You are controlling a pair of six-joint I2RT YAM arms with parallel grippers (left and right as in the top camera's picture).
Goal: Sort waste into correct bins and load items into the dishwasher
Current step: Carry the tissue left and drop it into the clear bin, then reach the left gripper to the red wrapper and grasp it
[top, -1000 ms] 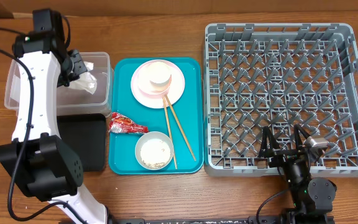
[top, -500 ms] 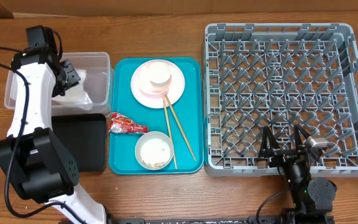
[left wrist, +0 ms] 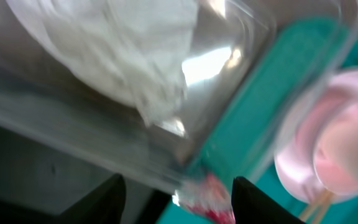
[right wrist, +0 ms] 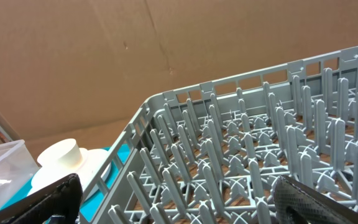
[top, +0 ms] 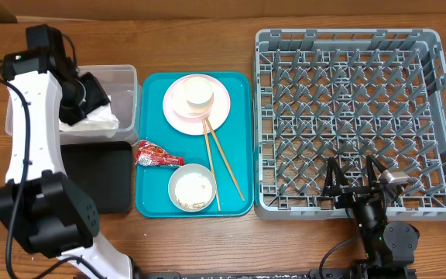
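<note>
Left arm over the clear tub, napkin sorted, wrapper apparently next.

The left gripper hung over the clear tub with its jaws spread and nothing between them. The crumpled white napkin lay inside the tub, ahead of those jaws and apart from them. The napkin step looked complete. The red wrapper lay on the teal tray, beyond the tub wall from the jaws. It was probably the next pick, calling for a reach over that wall, a low pinch, then a carry to the black tray. The right gripper sat at the near wall of the grey dish rack, jaws wide and empty.
</note>
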